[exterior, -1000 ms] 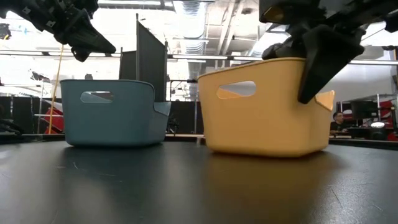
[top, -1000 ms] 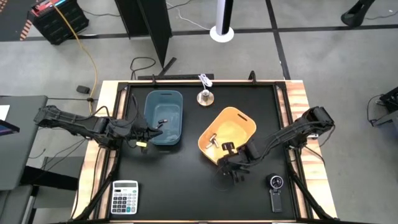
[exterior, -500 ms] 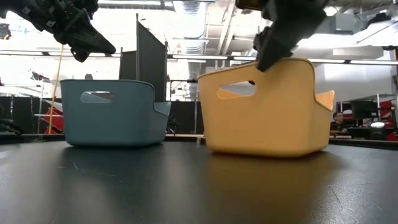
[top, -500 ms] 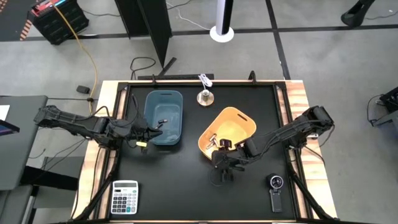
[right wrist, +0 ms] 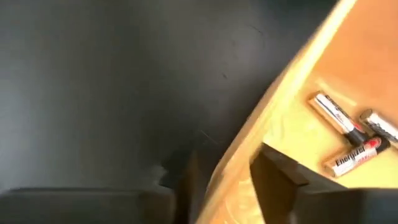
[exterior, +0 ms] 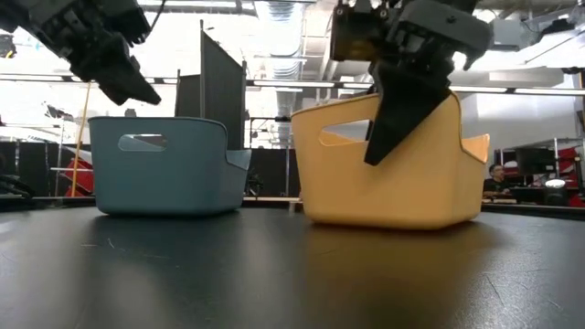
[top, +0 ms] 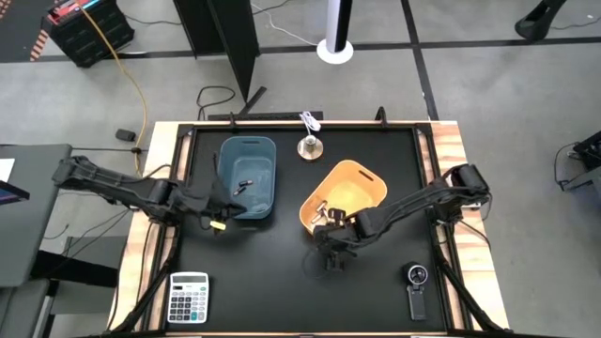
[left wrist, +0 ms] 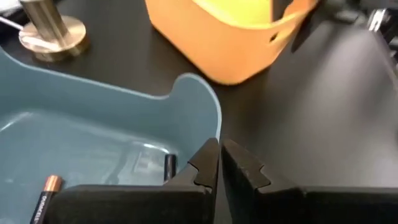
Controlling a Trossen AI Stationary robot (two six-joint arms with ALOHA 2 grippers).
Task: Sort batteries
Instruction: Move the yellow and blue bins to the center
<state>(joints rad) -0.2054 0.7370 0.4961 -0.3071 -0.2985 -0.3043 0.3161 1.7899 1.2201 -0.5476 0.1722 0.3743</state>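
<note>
An orange bin point(top: 374, 180) holds several slender silvery batteries point(right wrist: 348, 134), which lie on its floor. A blue bin point(top: 250, 143) holds two dark batteries point(left wrist: 45, 194). My right gripper point(right wrist: 224, 171) is open at the orange bin's near-left rim point(right wrist: 283, 99), with one finger inside the wall and one outside; in the low view it point(exterior: 388, 128) hangs in front of that bin. Whether it touches the wall cannot be told. My left gripper point(left wrist: 219, 158) is shut and empty, hovering over the blue bin's near-left corner.
A calculator point(top: 189, 298) lies at the near-left corner, and a black device with a round dial point(top: 417, 284) lies near-right. A small metal bell-like object point(top: 309, 145) with a white cord point(top: 310, 120) stands at the far edge. Bare black table point(top: 272, 282) lies on the near side of both bins.
My right gripper has moved from the table near the orange bin's near side toward the table's left, then come down onto that bin's near-left rim. The bins and the batteries have stayed where they were.
</note>
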